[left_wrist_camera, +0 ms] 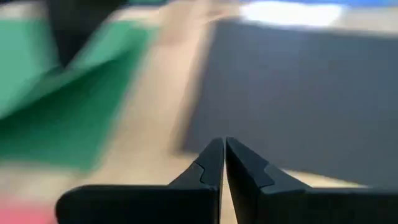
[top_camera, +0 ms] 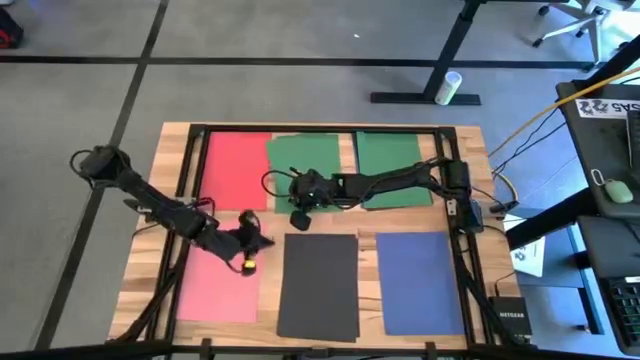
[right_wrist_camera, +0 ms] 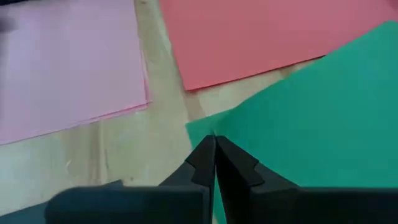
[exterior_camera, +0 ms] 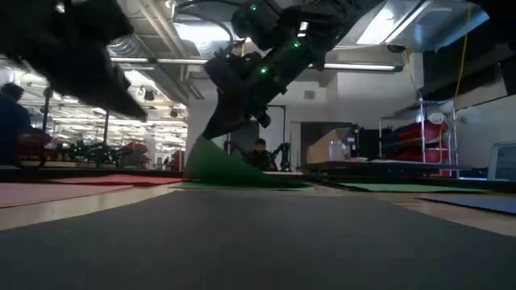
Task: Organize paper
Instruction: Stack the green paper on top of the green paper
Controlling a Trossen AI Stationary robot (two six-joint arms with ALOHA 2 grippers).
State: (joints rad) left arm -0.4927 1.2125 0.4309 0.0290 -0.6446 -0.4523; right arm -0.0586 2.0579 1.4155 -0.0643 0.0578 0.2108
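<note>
A green sheet (top_camera: pixel 300 160) is lying at the far middle of the wooden table (top_camera: pixel 470 290), its near left corner pinched and lifted by the right gripper (right_wrist_camera: pixel 214 144), whose fingers are closing narrow on the paper's edge; in the low view that corner is curling up off the surface. A red sheet (top_camera: pixel 236 168) is resting to its left and a second green sheet (top_camera: pixel 392 170) to its right. Along the near row, a pink sheet (top_camera: pixel 218 288), a dark grey sheet (top_camera: pixel 319 285) and a blue sheet (top_camera: pixel 420 282) are sitting side by side, apart from each other. The left gripper (left_wrist_camera: pixel 222 157) is hovering between the pink and dark grey sheets, its fingers pressed together on nothing.

A black frame (top_camera: pixel 455 135) is bordering the table. Beyond it, grey floor (top_camera: pixel 80 100) is spreading out, and a black box (top_camera: pixel 508 318) at the near right is reading "NETGEAR".
</note>
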